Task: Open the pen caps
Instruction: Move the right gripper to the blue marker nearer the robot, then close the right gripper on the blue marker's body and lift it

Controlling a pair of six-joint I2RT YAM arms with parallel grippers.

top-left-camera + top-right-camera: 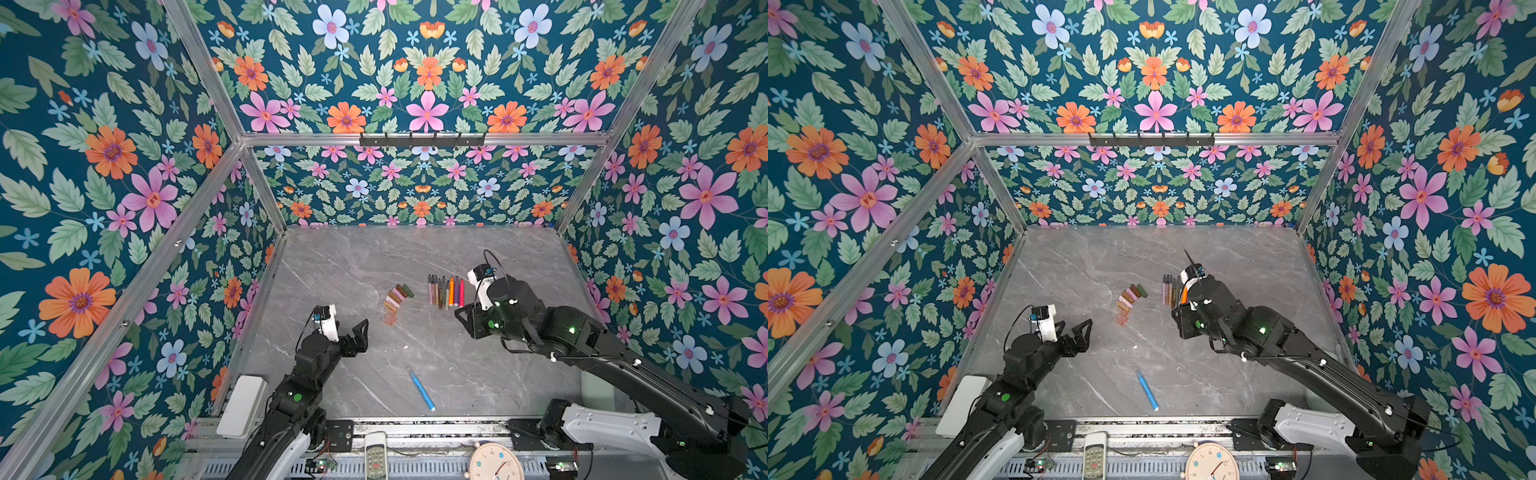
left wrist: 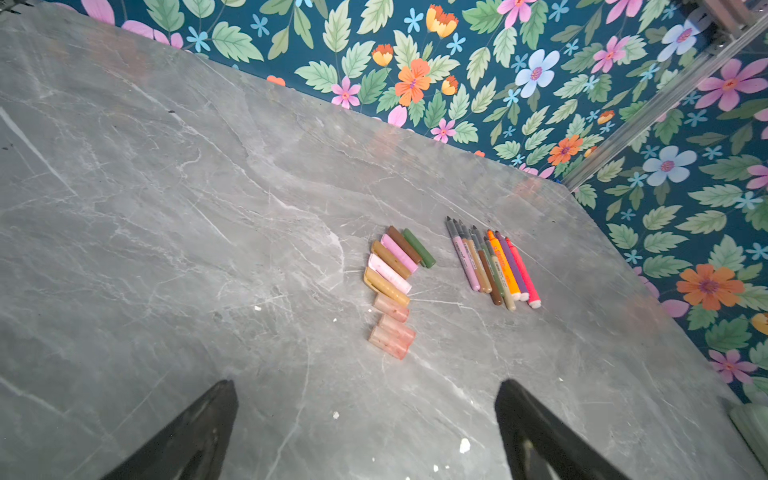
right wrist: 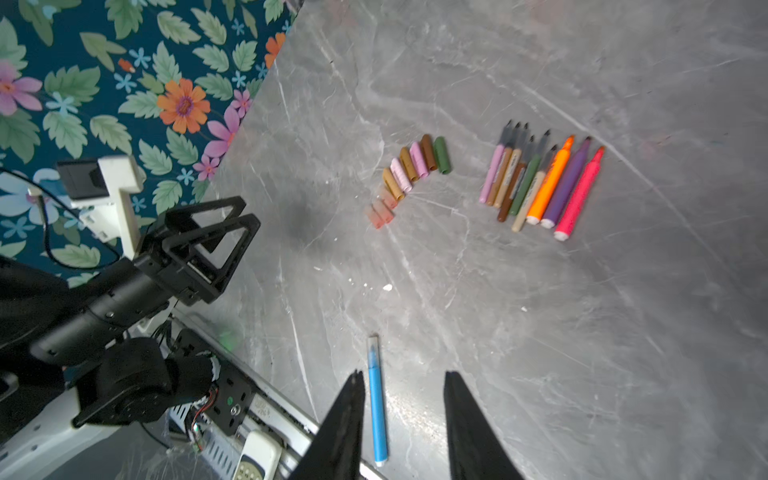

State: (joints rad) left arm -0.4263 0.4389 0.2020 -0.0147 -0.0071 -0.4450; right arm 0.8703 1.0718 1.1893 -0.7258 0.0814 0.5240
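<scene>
**R gripper**: fingers parted, nothing gripped. I read it as released and raised off the grey marble table. In its wrist view a blue pen lies flat on the table beneath it. The pen shows btwn the two fingers, nearer the left one. In both top views that pen lies alone nr the front edge, slanted, well apart from the rest. Its far end looks pale; I cannot tell if that is a cap.

**L gripper**: fingers spread wide, empty, off the table, aimed twd the caps.

**Pen caps**: loose, lying side by side in a curved row at mid-table, ahead of my L gripper. Green, brown, pink and tan sit at the far end, pale reddish ones at the near end.

**Pens**: uncapped, laid parallel and touching, tips twd the back wall. Colours I see: pink, tan, brown, olive, orange, purple, red. The row lies just right of the caps w/ a bare strip btwn. In a top view the R gripper hangs just beside the row's near ends.
</scene>
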